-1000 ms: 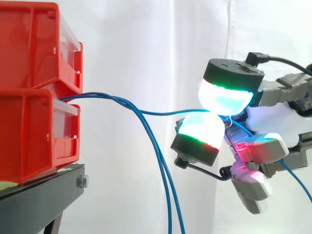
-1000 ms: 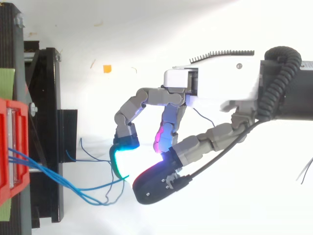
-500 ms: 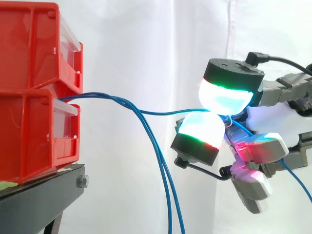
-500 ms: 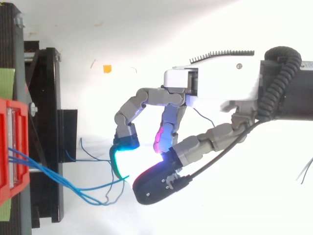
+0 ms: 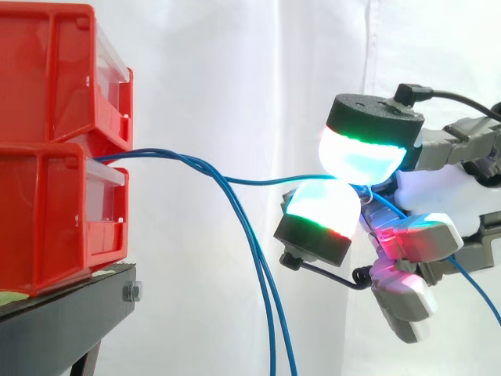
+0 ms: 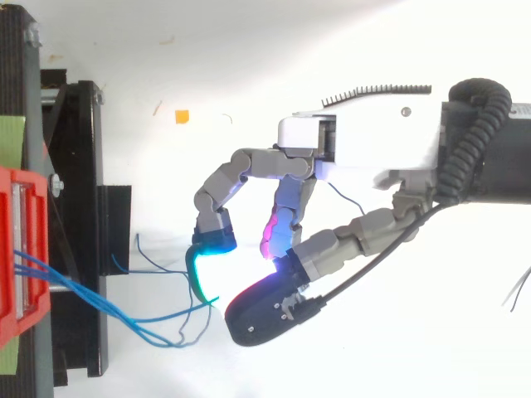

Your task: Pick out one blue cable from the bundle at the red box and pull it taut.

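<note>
Two red bins, upper (image 5: 47, 70) and lower (image 5: 47, 219), are stacked at the left on a black stand (image 5: 63, 313). A bundle of thin blue cables (image 5: 156, 153) leaves the gap between them. One blue cable (image 5: 258, 181) runs nearly level to the right with a slight sag, and my hand (image 5: 438, 188) pinches it between two glowing fingertips (image 5: 362, 160). Two other blue cables (image 5: 266, 298) droop down out of the side view. From above, the hand (image 6: 365, 141) sits right of the red bin (image 6: 21, 249), its fingers curled, and the cables (image 6: 99, 308) fan out toward it.
A white curtain hangs behind the work. The stand's black frame (image 6: 83, 207) lies between the bins and the hand in the top view. A small orange scrap (image 6: 181, 116) lies on the white floor. A blue cable tail (image 5: 473, 286) hangs below the hand at the right.
</note>
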Controlling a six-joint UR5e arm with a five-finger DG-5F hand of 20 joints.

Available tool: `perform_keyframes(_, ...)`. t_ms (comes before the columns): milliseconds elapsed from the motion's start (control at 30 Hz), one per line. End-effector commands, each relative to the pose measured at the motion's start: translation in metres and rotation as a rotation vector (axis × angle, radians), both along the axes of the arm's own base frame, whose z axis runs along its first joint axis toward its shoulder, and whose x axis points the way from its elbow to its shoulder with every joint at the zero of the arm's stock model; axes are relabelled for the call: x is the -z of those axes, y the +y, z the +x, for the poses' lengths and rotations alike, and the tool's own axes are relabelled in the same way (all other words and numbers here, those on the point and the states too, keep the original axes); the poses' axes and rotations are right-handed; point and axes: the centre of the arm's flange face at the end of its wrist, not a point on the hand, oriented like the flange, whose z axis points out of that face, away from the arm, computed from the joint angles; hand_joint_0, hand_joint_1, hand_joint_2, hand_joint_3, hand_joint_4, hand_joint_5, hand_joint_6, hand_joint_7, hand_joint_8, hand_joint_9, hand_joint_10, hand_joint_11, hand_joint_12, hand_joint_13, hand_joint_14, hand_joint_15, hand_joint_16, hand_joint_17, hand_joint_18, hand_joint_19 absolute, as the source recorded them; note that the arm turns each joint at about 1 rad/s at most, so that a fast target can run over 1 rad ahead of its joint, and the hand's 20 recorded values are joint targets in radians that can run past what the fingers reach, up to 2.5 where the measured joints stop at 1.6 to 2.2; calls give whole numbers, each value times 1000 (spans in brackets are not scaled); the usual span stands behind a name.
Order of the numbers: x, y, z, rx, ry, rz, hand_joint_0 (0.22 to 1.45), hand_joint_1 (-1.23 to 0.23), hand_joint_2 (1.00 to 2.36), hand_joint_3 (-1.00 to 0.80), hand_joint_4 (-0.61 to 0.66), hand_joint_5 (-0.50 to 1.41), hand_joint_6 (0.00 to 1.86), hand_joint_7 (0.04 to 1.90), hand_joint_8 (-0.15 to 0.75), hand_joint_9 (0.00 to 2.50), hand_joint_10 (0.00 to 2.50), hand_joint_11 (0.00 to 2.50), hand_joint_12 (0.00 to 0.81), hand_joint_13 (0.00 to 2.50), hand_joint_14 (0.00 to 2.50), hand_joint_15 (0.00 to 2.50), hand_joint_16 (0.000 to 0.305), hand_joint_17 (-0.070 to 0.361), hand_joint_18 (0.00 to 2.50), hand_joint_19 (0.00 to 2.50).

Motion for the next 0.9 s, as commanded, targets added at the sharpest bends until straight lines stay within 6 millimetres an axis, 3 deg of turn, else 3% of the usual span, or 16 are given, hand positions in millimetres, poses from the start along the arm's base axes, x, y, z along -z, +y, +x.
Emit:
perform_keyframes(0, 0, 0, 0, -1, 1, 0, 625, -779, 1023, -137, -77, -70, 908, 1096, 318, 1419, 25, 736, 377, 1168, 23, 603, 52, 117, 968, 588)
perform_keyframes(867, 1, 0, 0, 0, 2, 0, 626, -778, 1022, -154, -93, -71, 895, 1098, 322, 1376, 24, 689, 368, 1131, 22, 588, 51, 115, 914, 550)
